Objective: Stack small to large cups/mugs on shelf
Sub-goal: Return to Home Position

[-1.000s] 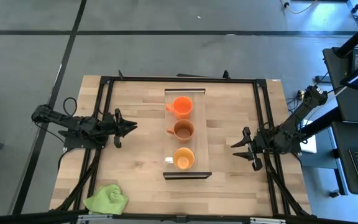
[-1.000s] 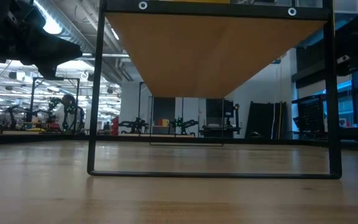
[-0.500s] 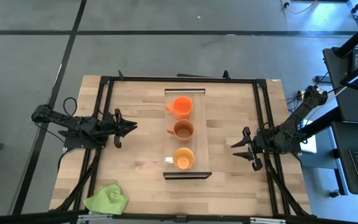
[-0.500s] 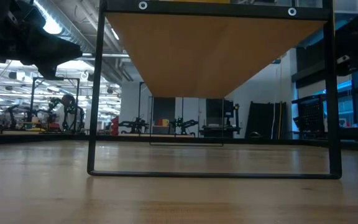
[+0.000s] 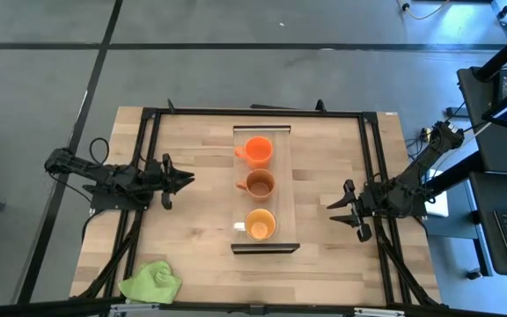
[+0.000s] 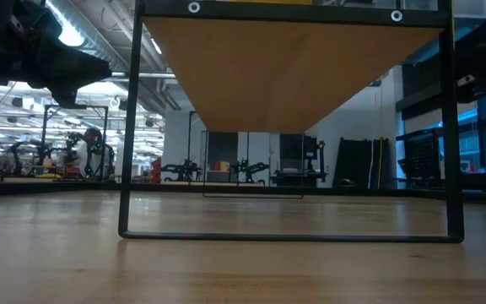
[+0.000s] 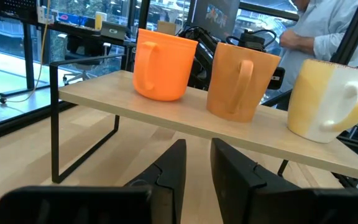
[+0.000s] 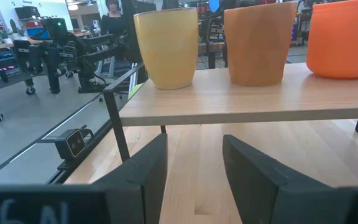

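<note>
Orange mug (image 5: 258, 151): set at the far end of the shelf (image 5: 282, 202); handle turned to the shelf's left long edge.
Brown mug (image 5: 260, 184): set at the middle of the shelf, near the orange mug but apart from it.
Yellow cup (image 5: 260, 224): set towards the near end of the shelf; all three are upright and in one row.
Shelf axis: laid from the far edge of the table (image 5: 192, 255) towards its near edge, along the middle; a long edge is turned to each arm.
Left gripper (image 5: 186, 179): held over the left half of the table, aimed at the shelf's left long edge about level with the brown mug; fingers are seen a little apart, with nothing between them.
Right gripper (image 5: 334, 210): held over the right half, aimed at the right long edge between brown mug and yellow cup; fingers are spread, with nothing held.
Nearer arm: neither is judged clearly nearer; each is well apart from the shelf.
Open room: bare wood is left between each gripper and the shelf; a pull-back straight outwards is judged free, with the black frame rails (image 5: 148, 141) to be minded.
Green cloth (image 5: 152, 282): left at the near left corner, well apart from both arms.
</note>
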